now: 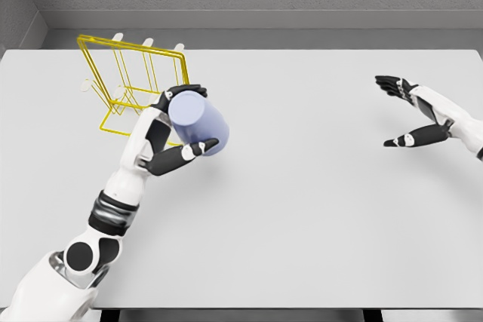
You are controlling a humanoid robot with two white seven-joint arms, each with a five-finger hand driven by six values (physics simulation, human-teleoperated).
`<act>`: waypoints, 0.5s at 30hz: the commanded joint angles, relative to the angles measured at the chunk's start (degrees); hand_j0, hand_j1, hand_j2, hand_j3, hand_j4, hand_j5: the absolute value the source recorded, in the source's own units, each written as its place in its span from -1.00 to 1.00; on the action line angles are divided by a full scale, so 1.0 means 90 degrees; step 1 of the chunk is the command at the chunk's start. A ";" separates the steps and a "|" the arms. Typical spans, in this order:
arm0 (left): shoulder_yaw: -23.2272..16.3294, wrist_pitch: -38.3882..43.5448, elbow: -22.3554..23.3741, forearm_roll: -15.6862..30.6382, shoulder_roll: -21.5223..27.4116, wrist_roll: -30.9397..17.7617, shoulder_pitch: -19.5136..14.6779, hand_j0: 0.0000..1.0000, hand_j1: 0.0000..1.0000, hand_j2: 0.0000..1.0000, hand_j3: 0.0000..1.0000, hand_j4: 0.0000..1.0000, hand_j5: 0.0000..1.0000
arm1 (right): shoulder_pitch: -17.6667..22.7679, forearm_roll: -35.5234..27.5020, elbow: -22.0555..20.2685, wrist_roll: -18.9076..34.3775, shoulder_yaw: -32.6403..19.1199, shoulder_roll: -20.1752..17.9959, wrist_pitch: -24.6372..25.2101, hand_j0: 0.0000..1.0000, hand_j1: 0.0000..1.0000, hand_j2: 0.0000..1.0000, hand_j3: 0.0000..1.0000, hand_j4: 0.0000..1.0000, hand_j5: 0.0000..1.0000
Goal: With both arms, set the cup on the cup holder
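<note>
**Cup gripped beside the wire holder**

The left hand (175, 130) has its fingers wrapped around a pale blue cup (198, 121), thumb under the lower side and fingertips curled over the top edge. The cup is tilted, its closed end facing the camera, and sits at about 2 o'clock from the hand's palm. The yellow wire cup holder (127, 81) stands on the white table (302, 209) at roughly 10 o'clock from the cup, very near it; whether they touch cannot be told. The right hand (411, 115) hovers well apart at 3 o'clock, fingers spread, holding nothing.
</note>
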 commanded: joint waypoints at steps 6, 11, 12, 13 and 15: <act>0.0010 -0.0297 -0.0013 0.0020 0.0076 0.0041 -0.0088 0.30 0.30 0.30 0.30 0.30 0.30 | -0.0010 -0.0043 -0.0029 -0.0001 -0.0024 0.0039 -0.0040 1.00 1.00 1.00 1.00 1.00 1.00; -0.0010 -0.0522 -0.0013 0.0040 0.0398 0.0168 -0.0273 0.28 0.28 0.28 0.28 0.28 0.28 | -0.0020 -0.0052 -0.0029 -0.0001 -0.0014 0.0039 -0.0040 1.00 1.00 1.00 1.00 1.00 1.00; -0.0010 -0.0522 -0.0013 0.0040 0.0398 0.0168 -0.0293 0.28 0.28 0.28 0.28 0.28 0.28 | -0.0020 -0.0052 -0.0029 -0.0001 -0.0014 0.0039 -0.0040 1.00 1.00 1.00 1.00 1.00 1.00; -0.0010 -0.0531 -0.0013 0.0040 0.0398 0.0177 -0.0322 0.28 0.28 0.28 0.28 0.28 0.28 | -0.0020 -0.0052 -0.0029 -0.0001 -0.0014 0.0029 -0.0040 1.00 1.00 1.00 1.00 1.00 1.00; -0.0020 -0.0570 -0.0013 0.0040 0.0398 0.0187 -0.0381 0.28 0.28 0.28 0.28 0.28 0.28 | -0.0020 -0.0062 -0.0029 -0.0001 -0.0014 0.0039 -0.0040 1.00 1.00 1.00 1.00 1.00 1.00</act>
